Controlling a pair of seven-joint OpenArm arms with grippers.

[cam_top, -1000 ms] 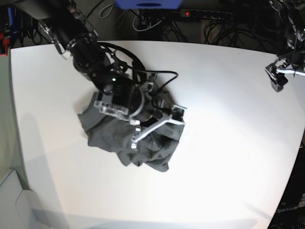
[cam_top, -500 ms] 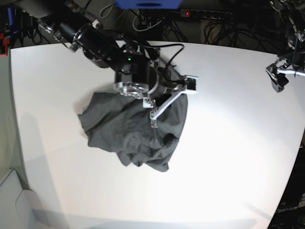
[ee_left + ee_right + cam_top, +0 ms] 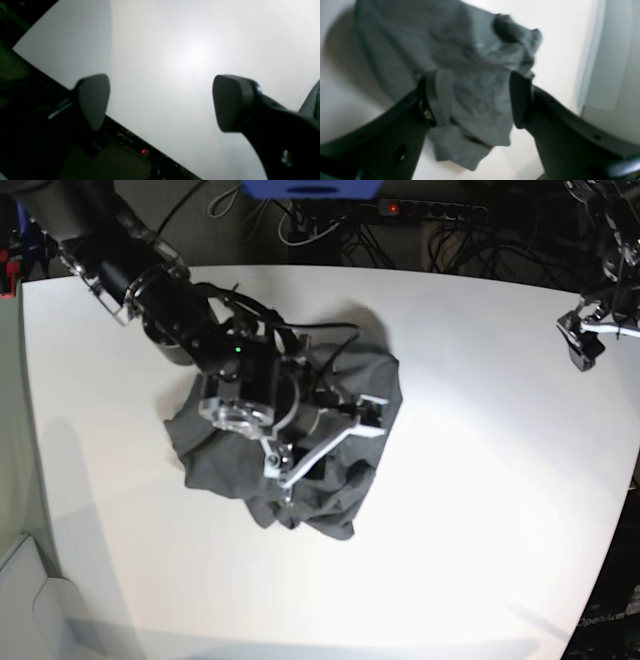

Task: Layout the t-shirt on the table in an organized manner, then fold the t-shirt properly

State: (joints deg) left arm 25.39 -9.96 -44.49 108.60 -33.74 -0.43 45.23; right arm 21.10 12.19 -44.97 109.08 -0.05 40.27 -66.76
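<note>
- Base view gives you the big picture: the white tabletop [image 3: 480, 480] has plenty of bare room on every side, so use it when you spread the cloth.
- Next down, the t-shirt [image 3: 340, 380] sits toward your side of the tabletop's middle in a crumpled heap, nowhere near flat, with no hem or sleeve clearly readable.
- Your right pincer [image 3: 325, 442] hangs over that heap with its jaws spread apart; from the wrist camera the cloth shows between the fingers [image 3: 437, 97] but nothing looks clamped.
- Pick one outer edge, I'd say, not a thick bunch, and drag it outward low across the surface.
- Your left pincer [image 3: 160, 100] waits wide apart and empty at the far edge; bring it in to pin the opposite side.
</note>
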